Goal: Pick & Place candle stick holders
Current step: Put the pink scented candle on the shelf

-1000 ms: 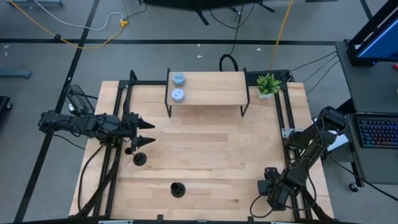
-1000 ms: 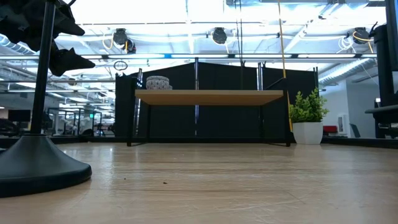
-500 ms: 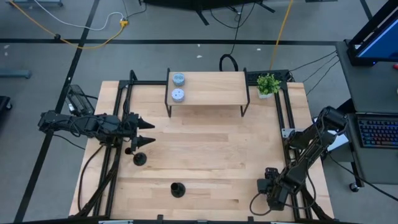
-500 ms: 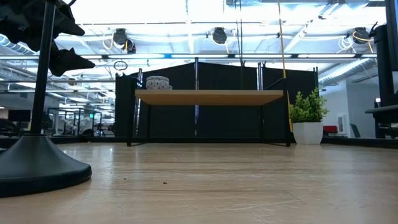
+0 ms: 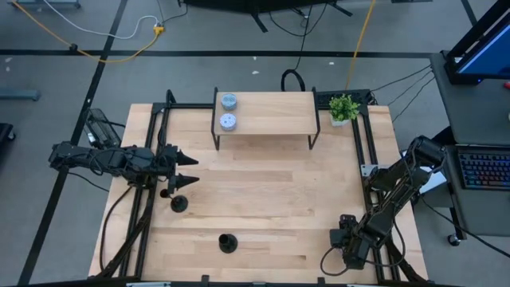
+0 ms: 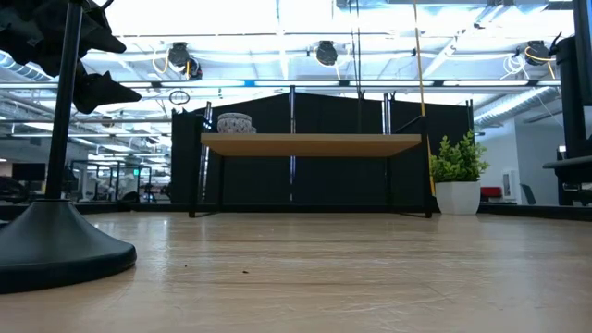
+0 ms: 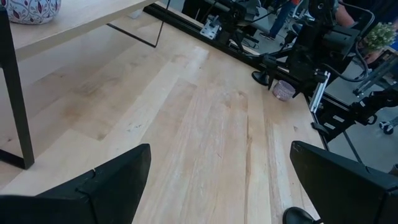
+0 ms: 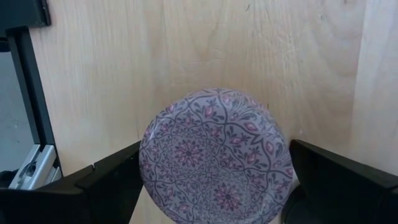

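The wooden bench (image 5: 271, 199) carries a small shelf (image 5: 271, 112) at its far edge. The left hand (image 5: 187, 170) hangs spread above the bench's left side; the right hand (image 8: 214, 205), spread, straddles a lilac tin (image 8: 216, 155) at the near right corner. Two black holders (image 5: 178, 202) (image 5: 228, 242) stand upright, stems vertical, near-left and near-centre.

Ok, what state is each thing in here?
Left gripper: jaws open, empty.
Right gripper: jaws open, over the lilac tin, holding nothing.
Lilac tin: lid on, resting on the table.
Front holder: on the table, free.
Left holder: on the table, free.
Blue tin: on the shelf.
White tin: on the shelf.
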Motion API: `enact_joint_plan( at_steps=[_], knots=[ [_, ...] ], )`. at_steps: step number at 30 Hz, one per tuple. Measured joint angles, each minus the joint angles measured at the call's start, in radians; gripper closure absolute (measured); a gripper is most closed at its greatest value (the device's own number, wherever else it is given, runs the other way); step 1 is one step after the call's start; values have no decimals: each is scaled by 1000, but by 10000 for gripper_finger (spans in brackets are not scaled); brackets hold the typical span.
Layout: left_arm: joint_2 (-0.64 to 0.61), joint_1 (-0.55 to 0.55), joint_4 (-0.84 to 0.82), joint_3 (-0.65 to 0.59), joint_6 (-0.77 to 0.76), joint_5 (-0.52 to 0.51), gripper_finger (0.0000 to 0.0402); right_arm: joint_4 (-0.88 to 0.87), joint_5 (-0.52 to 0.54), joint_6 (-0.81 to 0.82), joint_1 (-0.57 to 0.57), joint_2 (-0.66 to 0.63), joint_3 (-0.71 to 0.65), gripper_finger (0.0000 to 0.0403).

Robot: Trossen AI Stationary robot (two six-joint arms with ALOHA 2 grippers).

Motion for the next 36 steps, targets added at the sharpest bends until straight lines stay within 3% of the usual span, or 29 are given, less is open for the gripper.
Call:
enact_joint_plan(
  at_steps=[23, 36],
  knots=[
    [0, 0, 0, 0, 0, 0, 9, 4, -2, 26, -18, 1, -1, 25],
    [0, 0, 0, 0, 0, 0, 9, -9, -5, 9, -34, 2, -2, 96]
  ],
)
